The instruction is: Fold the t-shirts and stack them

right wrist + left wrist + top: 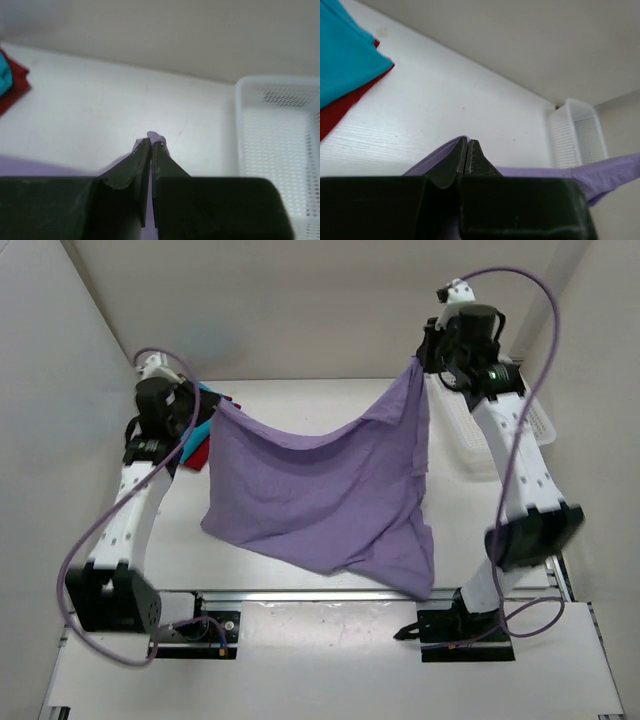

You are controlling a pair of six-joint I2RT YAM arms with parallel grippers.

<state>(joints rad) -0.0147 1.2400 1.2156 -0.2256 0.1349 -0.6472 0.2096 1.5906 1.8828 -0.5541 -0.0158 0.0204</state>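
1. Lavender t-shirt (320,495): hangs spread between the two arms, held by its two upper corners. The top edge sags in the middle. The lowest corner hangs at near right, by the right arm's base; contact with the table (250,565) cannot be told
2. Left gripper (468,144): fingers clenched on the shirt's left corner, with purple cloth showing on both sides of the tips
3. Right gripper (151,143): clamped on the shirt's right corner and held higher than the left. A small tuft of purple sticks out past the tips
4. Teal t-shirt (340,55): lies on the dark red t-shirt (337,110) at far left of the table, near the left gripper. A red edge shows beyond the teal
5. White mesh basket (280,145): stands at far right, beside the right arm
6. Open room: bare tabletop runs between the stacked pair and the basket
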